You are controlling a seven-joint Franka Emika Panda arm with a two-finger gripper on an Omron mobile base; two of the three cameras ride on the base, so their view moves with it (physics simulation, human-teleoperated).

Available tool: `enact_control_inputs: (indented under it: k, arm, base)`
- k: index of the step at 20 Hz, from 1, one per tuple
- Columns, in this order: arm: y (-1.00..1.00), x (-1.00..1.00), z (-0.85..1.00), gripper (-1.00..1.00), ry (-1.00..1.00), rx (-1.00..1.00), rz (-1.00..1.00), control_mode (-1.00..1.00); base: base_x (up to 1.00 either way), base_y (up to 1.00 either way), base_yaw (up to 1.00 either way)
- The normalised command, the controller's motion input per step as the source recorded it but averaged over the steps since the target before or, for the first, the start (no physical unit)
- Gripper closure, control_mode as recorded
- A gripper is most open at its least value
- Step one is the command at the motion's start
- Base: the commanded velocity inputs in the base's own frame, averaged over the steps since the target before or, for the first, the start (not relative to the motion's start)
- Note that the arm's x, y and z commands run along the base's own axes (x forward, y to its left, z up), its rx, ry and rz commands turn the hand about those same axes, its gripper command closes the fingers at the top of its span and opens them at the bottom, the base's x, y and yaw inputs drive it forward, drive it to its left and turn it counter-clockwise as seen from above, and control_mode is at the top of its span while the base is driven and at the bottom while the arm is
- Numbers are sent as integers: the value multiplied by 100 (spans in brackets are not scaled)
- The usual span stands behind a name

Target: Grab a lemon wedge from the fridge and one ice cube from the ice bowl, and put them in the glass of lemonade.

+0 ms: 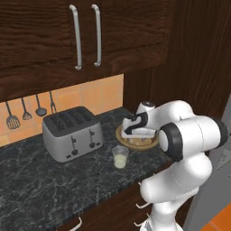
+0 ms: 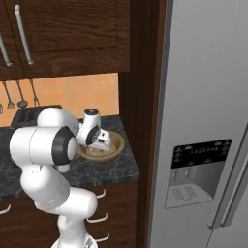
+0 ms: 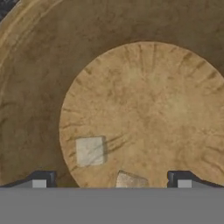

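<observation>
Toaster [image 1: 72, 134] left of glass of lemonade [image 1: 120, 156], ice bowl [image 1: 121, 134] behind.

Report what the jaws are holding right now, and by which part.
Nothing held. The gripper hangs open over the ice bowl, jaws wide apart, with one ice cube on the bowl's floor and another between them, ungripped.

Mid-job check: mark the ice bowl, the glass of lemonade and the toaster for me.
ice bowl [image 2: 117, 144], right base view, on its right rim.
glass of lemonade [image 1: 120, 157], left base view, on the tumbler's front wall.
toaster [image 1: 72, 133], left base view, on its front body.
</observation>
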Motion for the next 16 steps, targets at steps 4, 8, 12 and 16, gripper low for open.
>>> enact_control_inputs:
  k: [4, 8, 12, 16]
  arm:
    - [0, 14, -28, -100, 0, 0, 0, -100]
    - [0, 26, -31, -100, 0, 0, 0, -100]
    - [0, 31, -36, -100, 0, 0, 0, -100]
    - [-2, 16, -28, -100, 0, 0, 0, -100]
  base:
    - [0, 0, 0]
    - [0, 0, 0]
    - [0, 0, 0]
    - [0, 0, 0]
